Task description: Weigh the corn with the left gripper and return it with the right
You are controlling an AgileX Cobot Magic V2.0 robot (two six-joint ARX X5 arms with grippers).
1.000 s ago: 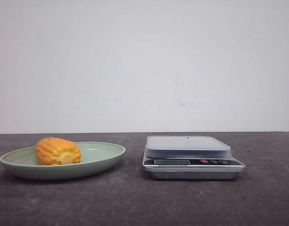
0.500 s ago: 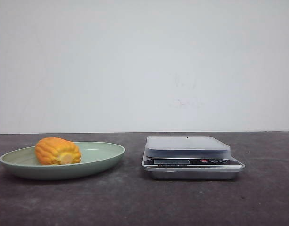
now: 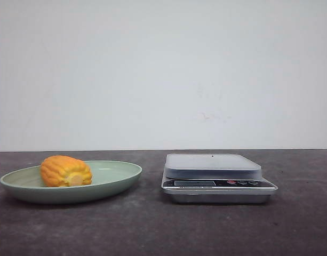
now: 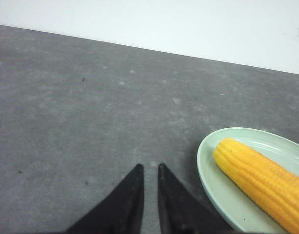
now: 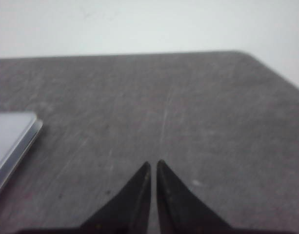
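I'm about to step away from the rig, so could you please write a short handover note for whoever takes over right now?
Left gripper: nearly shut, empty, over bare table beside the plate.
Right gripper: nearly shut, empty, over bare table beside the scale.
Corn lies on the green plate; the scale platform holds nothing.
Done: nothing yet.
Left: left gripper picks the corn and sets it on the scale; right gripper returns it to the plate.

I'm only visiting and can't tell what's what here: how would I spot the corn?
Start at the dark grey table and find the pale green plate left of the kitchen scale. The corn lies on that plate: a stubby orange-yellow cob, the only brightly coloured thing in view.
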